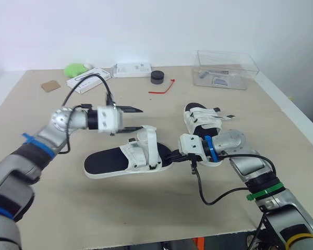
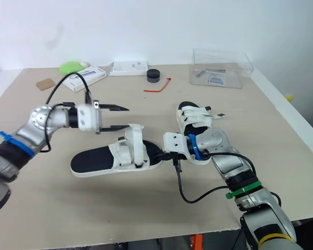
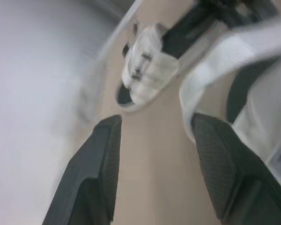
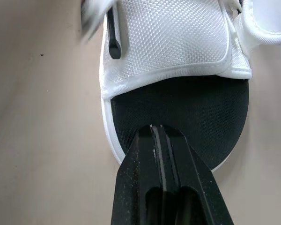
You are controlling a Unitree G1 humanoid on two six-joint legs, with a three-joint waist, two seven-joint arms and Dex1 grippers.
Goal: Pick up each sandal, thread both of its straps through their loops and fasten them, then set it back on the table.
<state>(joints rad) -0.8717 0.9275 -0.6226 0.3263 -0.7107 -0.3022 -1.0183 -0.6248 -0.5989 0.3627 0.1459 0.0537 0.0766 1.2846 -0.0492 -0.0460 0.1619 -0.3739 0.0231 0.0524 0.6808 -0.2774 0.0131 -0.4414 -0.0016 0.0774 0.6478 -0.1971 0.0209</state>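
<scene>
A lab bench is indicated: beige table [image 1: 146, 208], plain white wall [image 1: 146, 26]. Clear plastic box [image 1: 227, 69] noted upper right.

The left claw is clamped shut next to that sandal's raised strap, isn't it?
No, the left gripper is open, not shut, next to the sandal's raised strap. The left wrist view shows the gap between its fingers.
</scene>
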